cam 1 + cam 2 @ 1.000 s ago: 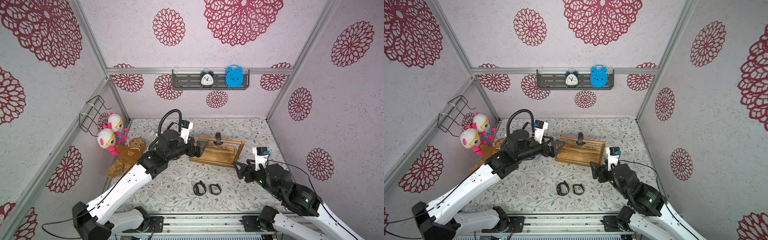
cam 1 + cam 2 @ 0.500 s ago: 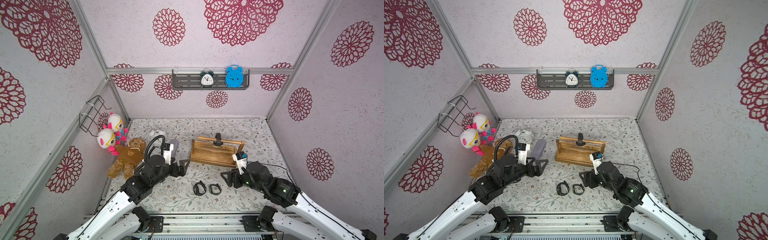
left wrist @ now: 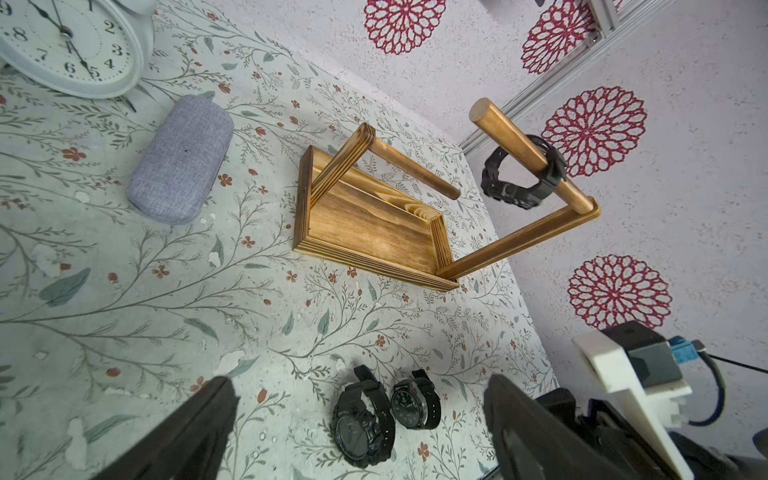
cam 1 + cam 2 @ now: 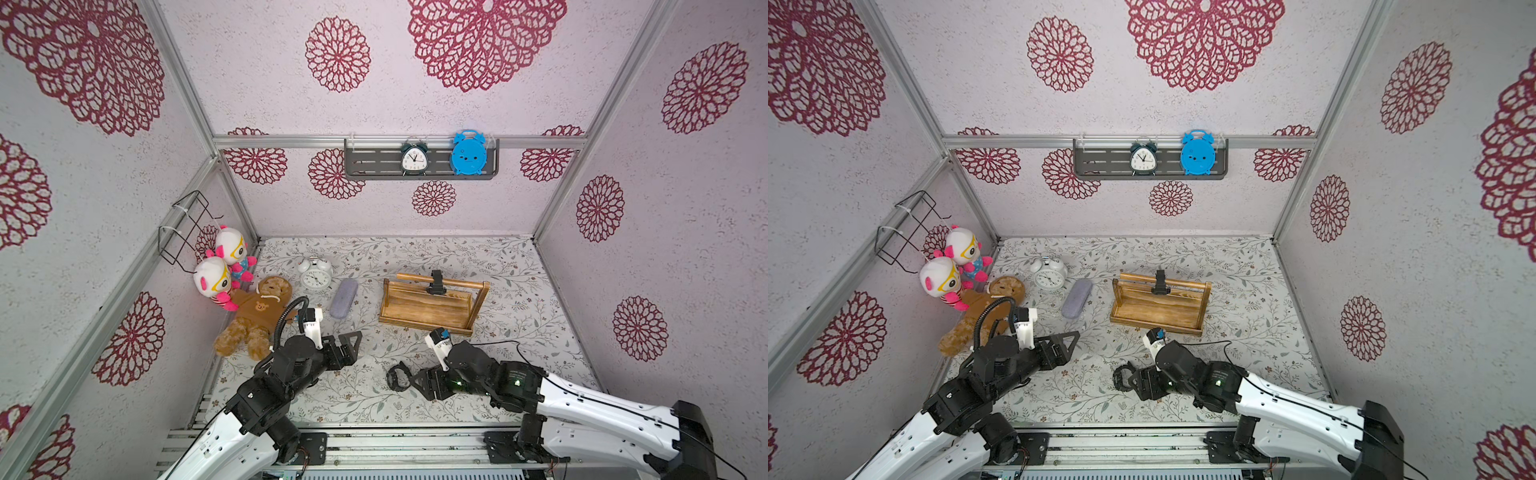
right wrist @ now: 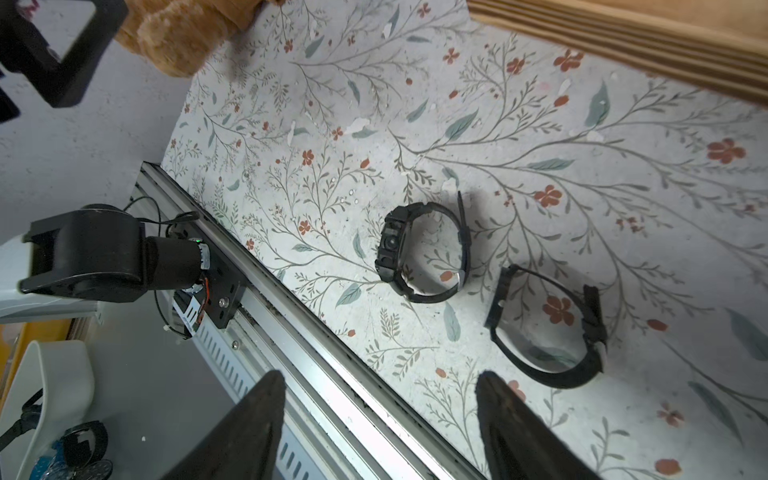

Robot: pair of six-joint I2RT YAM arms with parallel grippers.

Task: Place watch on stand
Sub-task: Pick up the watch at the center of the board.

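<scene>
The wooden stand (image 4: 424, 309) (image 4: 1154, 311) sits mid-table, and one black watch (image 4: 436, 286) (image 3: 511, 193) hangs on its round bar (image 3: 505, 131). Two more black watches (image 3: 363, 428) (image 3: 415, 405) lie side by side on the floral table near the front edge. In the right wrist view they are the watches (image 5: 390, 249) (image 5: 592, 320). My right gripper (image 4: 415, 380) (image 5: 380, 378) is open, low over the table just beside them, nothing between its fingers. In both top views it covers one of them; the other watch (image 4: 390, 376) (image 4: 1120, 376) shows. My left gripper (image 4: 351, 345) (image 3: 361, 386) is open and empty, front left.
A white alarm clock (image 4: 316, 274), a grey fabric case (image 4: 344, 298), a teddy bear (image 4: 257, 316) and two dolls (image 4: 220, 278) crowd the back left. A dark shelf (image 4: 365, 164) with two clocks hangs on the back wall. The metal rail (image 5: 316, 332) borders the table's front.
My left arm has pulled back from the stand to the front left, uncovering the alarm clock and grey case. My right arm has moved left and down to the watches on the table.
</scene>
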